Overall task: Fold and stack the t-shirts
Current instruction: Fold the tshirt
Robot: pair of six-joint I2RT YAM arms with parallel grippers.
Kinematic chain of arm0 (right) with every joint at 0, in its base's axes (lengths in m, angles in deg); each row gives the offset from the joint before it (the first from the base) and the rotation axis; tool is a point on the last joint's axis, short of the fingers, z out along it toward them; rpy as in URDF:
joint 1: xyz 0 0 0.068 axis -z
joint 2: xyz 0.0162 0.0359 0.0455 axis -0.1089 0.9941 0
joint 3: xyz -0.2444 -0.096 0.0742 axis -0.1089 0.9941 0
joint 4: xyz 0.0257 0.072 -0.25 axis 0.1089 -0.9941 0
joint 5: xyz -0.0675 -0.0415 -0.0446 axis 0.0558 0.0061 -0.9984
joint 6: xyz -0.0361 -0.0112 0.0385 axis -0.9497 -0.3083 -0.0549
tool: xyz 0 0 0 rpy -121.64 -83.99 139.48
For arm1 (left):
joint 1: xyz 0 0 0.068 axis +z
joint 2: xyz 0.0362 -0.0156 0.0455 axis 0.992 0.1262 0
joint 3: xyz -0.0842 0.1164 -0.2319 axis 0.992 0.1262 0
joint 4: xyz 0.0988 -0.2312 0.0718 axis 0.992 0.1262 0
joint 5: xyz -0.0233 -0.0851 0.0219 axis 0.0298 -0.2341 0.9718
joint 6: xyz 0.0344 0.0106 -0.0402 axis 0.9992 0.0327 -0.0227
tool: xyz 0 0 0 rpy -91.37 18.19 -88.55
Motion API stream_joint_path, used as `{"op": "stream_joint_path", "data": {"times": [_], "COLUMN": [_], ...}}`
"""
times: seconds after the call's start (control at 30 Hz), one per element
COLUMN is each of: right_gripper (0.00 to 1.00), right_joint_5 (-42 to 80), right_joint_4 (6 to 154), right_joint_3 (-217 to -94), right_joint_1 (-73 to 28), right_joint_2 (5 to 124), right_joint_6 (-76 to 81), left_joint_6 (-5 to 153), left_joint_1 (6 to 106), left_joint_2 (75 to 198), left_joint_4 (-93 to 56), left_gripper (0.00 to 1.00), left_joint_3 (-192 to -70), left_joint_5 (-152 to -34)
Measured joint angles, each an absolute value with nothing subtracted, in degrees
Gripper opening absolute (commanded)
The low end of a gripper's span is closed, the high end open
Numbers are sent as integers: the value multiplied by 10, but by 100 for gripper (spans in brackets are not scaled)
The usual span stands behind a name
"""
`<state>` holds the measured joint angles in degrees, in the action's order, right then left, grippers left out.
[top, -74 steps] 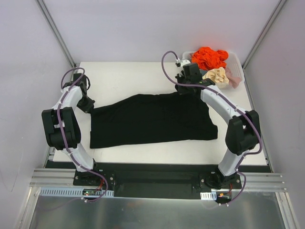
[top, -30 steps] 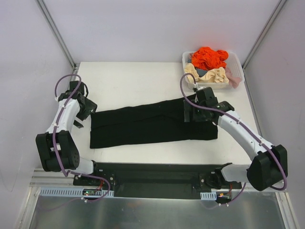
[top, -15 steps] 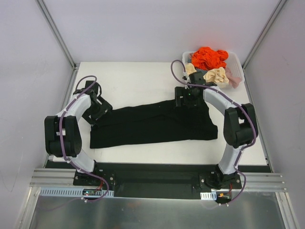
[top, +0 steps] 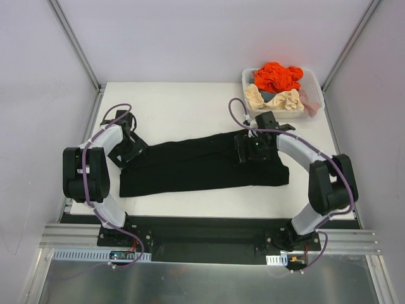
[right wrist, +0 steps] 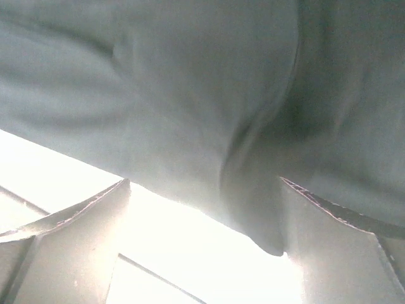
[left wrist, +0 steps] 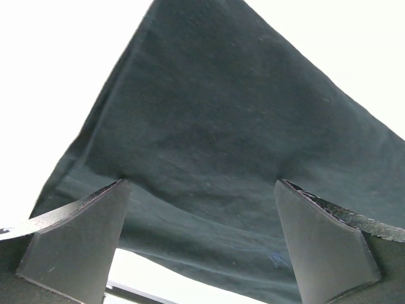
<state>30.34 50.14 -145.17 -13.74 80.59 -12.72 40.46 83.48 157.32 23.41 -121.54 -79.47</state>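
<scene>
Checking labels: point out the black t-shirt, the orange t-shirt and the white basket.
black t-shirt [top: 196, 166]: top view, middle of the folded cloth.
orange t-shirt [top: 276, 76]: top view, centre of the crumpled heap.
white basket [top: 296, 113]: top view, near wall.

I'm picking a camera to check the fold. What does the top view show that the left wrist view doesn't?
Only the top view: the whole black shirt lying long across the table, the right gripper over it, and the basket holding the orange shirt, beige shirt and pink shirt.
Only the left wrist view: the left gripper close up, open, its fingers above the shirt's edge.
Both: black cloth on the white table.
</scene>
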Motion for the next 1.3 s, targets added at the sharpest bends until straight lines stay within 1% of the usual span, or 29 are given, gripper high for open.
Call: {"op": "stream_joint_path", "data": {"times": [0.17, 0.3, 0.43, 0.53, 0.73, 0.93, 1.1, 1.3], "right_gripper": [97, 97, 97, 97, 97, 97, 97, 97], "right_joint_5": [300, 299, 299, 296, 292, 271, 265, 264], "right_joint_4": [467, 432, 412, 410, 440, 475, 483, 483], "right_joint_3": [-1378, -1346, -1347, -1377, -1478, -1569, -1607, -1609], "right_joint_1": [-138, -138, -138, -138, -139, -139, -139, -137], "right_joint_2": [696, 647, 615, 613, 675, 818, 905, 932], "right_joint_6": [-125, -122, -118, -114, -111, -105, -105, -105], "left_joint_6": [414, 416, 418, 420, 422, 424, 425, 426], "left_joint_1": [835, 835, 835, 835, 835, 835, 835, 835], "left_joint_2": [1583, 1590, 1596, 1598, 1598, 1598, 1598, 1598], "left_joint_4": [241, 250, 255, 255, 256, 259, 259, 259], "left_gripper": [99, 99, 99, 99, 99, 99, 99, 99], "left_joint_3": [-1216, -1218, -1226, -1227, -1227, -1227, -1227, -1227], "left_joint_5": [-761, -743, -734, -733, -732, -732, -732, -732]}}
